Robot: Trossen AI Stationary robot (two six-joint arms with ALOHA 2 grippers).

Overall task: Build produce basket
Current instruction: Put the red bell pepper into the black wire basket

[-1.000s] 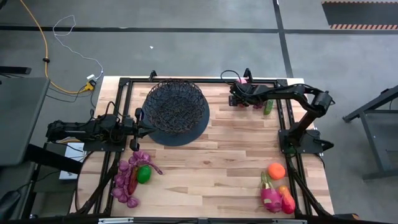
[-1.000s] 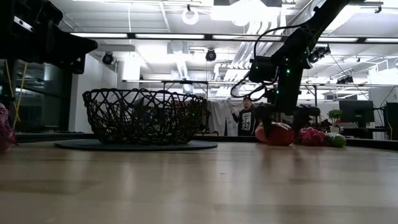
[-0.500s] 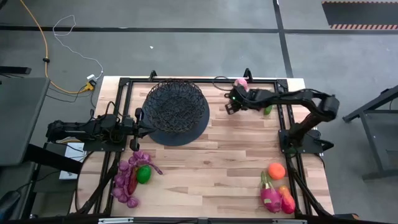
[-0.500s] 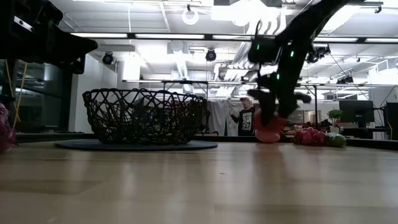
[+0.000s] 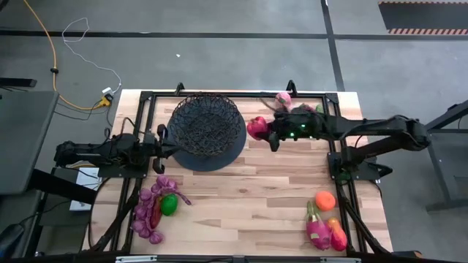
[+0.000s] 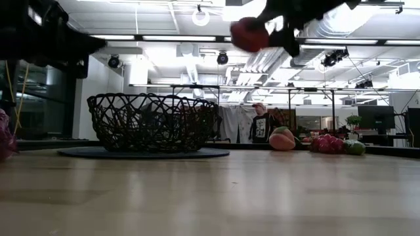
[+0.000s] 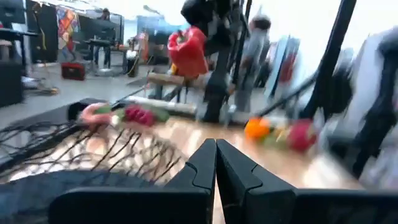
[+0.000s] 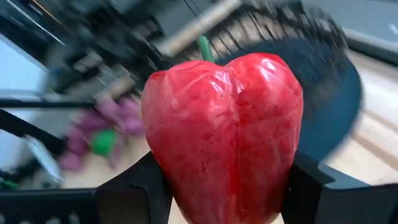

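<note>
The basket [image 5: 207, 124], a round black wire bowl, stands on its dark base at the table's far left of centre; it also shows in the low view [image 6: 152, 121]. My right gripper [image 5: 269, 131] is just right of the basket and high above the table, shut on a red bell pepper [image 8: 224, 137]. The pepper [image 6: 249, 34] hangs well above the basket's rim. My left gripper [image 7: 216, 163] waits shut beside the basket's left near side [image 5: 175, 146]. Other produce lies in groups on the table. My right gripper pinches the red pepper between its two fingers [image 8: 146, 186], one on each flank of the pepper's body [image 8: 163, 155]. The fingers reach nearly level from the table's right. The pepper is lifted clear, its green stem [image 8: 205, 48] pointing away from the gripper toward the basket.
A string of purple bulbs and a green lime [image 5: 169, 204] lie near left. An orange [image 5: 325, 200] and pink-red fruits [image 5: 322, 232] lie near right. A pink fruit [image 5: 283, 97] and a green piece [image 5: 316, 109] sit at the far edge. Black frame rails border the table.
My right gripper has taken hold of the red pepper at the table's far edge, raised it high off the table and swung it toward the left, up to the basket. Its wrist has tipped from pointing down to nearly level. The pepper is now lifted clear.
</note>
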